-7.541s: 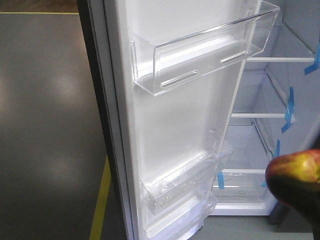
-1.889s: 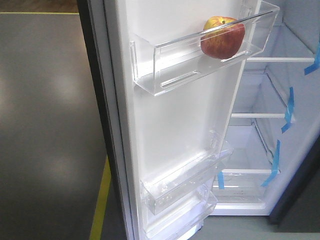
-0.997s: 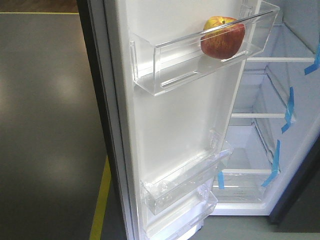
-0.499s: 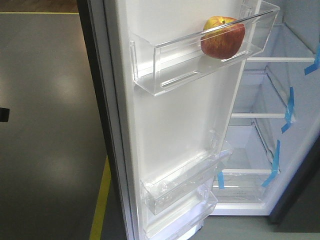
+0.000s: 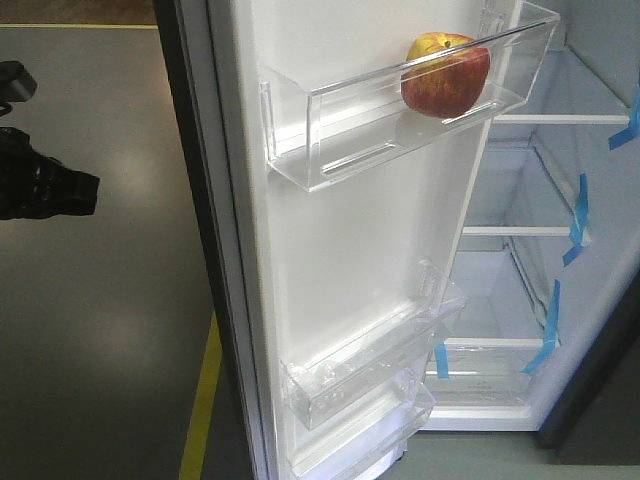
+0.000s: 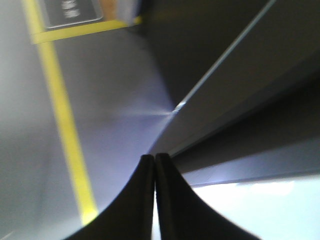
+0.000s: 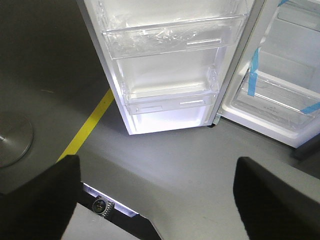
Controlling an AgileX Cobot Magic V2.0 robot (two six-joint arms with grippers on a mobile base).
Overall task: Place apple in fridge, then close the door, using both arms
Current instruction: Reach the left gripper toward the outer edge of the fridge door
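Conceivably the left gripper (image 6: 154, 159), pressed together outside the door (image 5: 350, 240), slams it, toppling the apple (image 5: 446, 76); right gripper (image 7: 157, 165) hangs apart.

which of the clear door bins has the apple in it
The topmost clear plastic bin: the round red-and-yellow apple sits inside it, while the two lower bins look empty.

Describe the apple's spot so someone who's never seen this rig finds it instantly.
Start at the open fridge door, its white inner lining facing the front camera. Its topmost clear bin holds the apple at the right-hand end. Red with a yellowish top, it is the only coloured item there; the lower bins look empty.
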